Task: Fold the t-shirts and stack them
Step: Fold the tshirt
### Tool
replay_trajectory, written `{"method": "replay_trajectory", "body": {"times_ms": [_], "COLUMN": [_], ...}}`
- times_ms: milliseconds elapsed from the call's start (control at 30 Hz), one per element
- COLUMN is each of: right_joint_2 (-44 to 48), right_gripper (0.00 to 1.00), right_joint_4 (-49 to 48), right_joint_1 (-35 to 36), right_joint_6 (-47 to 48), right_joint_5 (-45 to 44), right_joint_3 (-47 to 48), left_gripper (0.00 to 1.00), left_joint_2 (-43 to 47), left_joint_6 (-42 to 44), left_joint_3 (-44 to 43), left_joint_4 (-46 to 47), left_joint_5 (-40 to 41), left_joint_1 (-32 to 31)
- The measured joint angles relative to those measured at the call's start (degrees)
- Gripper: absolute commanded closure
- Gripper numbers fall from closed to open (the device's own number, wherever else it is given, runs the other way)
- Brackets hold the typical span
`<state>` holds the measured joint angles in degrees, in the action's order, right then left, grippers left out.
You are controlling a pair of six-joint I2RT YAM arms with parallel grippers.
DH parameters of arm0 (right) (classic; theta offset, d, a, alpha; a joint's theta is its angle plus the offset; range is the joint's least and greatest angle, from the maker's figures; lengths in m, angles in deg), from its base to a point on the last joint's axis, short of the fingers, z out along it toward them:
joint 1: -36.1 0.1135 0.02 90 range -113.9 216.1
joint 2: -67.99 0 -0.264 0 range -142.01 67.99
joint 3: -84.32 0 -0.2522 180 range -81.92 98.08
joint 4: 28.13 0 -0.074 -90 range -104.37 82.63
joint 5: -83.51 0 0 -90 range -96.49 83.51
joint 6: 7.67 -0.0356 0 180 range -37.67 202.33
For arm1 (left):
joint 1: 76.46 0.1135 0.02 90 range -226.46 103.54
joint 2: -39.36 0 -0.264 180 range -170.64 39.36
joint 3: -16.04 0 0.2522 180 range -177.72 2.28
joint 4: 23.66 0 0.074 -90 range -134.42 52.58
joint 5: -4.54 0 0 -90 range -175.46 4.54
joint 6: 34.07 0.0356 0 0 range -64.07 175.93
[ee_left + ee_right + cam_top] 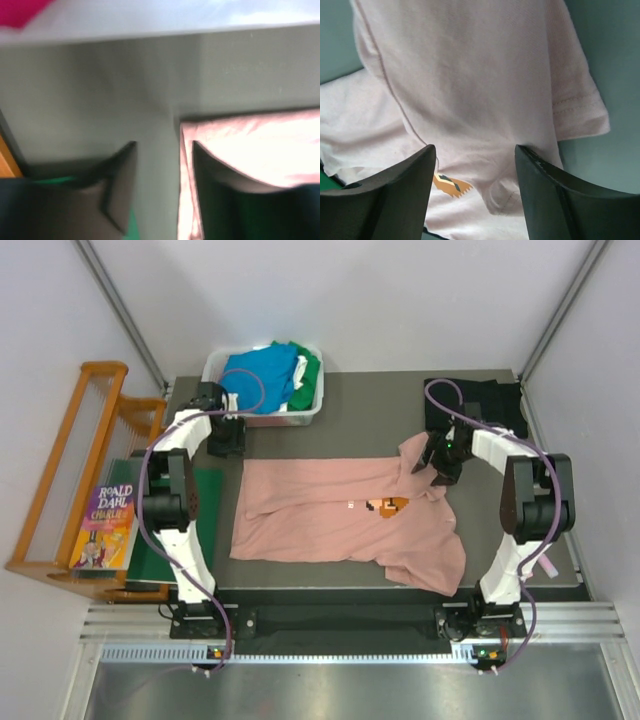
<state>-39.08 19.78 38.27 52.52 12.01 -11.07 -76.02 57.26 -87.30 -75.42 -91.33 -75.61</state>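
A dusty-pink t-shirt (340, 520) with a small orange-brown chest print (393, 506) lies spread across the table. My left gripper (228, 438) hovers off the shirt's back left corner. In the blurred left wrist view it (164, 150) is open, and the pink hem (187, 190) runs just inside the right finger. Over the shirt's raised back right sleeve, my right gripper (437, 472) stands open. Its fingers (472, 155) straddle bunched pink cloth (470, 75) without pinching it. A black t-shirt (490, 400) lies at the back right.
A white bin (312, 410) at the back holds blue (262, 372), green and white shirts. A dark-green board (205, 502) lies at the table's left edge. Beyond it stands a wooden rack (70, 470) with a Roald Dahl book (105, 530).
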Motion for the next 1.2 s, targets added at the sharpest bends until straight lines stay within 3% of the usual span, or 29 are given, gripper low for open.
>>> {"method": "replay_trajectory", "body": {"times_ms": [67, 200, 300, 433, 633, 800, 1200], "right_joint_2": [2.0, 9.1, 16.2, 23.1, 26.8, 26.8, 26.7], "right_gripper": [0.33, 0.31, 0.31, 0.31, 0.32, 0.33, 0.34], "right_joint_4": [-1.2, -2.1, -2.1, -2.7, -3.0, -3.0, -4.9], "right_joint_1": [0.3, 0.7, 1.0, 1.2, 1.6, 1.6, 1.9], "right_joint_6": [0.3, 0.4, 0.4, 0.7, 1.3, 1.6, 1.7], "right_joint_5": [-1.1, -2.3, -2.4, -2.4, -2.3, -2.2, -1.7], "right_joint_3": [-1.1, -3.8, -5.3, -7.6, -14.9, -19.6, -20.7], "left_gripper": [0.19, 0.16, 0.21, 0.38, 0.51, 0.53, 0.52], "left_joint_2": [0.8, 5.6, 12.0, 19.9, 22.5, 22.7, 22.0], "left_joint_6": [0.0, 0.5, 1.4, 2.7, 5.6, 6.3, 5.6], "left_joint_3": [0.0, 0.8, 5.5, 15.5, 28.9, 31.3, 28.7], "left_joint_4": [-1.2, -6.4, -8.5, -11.3, -11.1, -10.7, -8.7], "left_joint_5": [-0.4, -3.3, -3.8, -4.3, 0.3, 2.4, 2.8], "left_joint_1": [0.0, -0.6, -3.4, -9.4, -12.7, -13.2, -13.2]}}
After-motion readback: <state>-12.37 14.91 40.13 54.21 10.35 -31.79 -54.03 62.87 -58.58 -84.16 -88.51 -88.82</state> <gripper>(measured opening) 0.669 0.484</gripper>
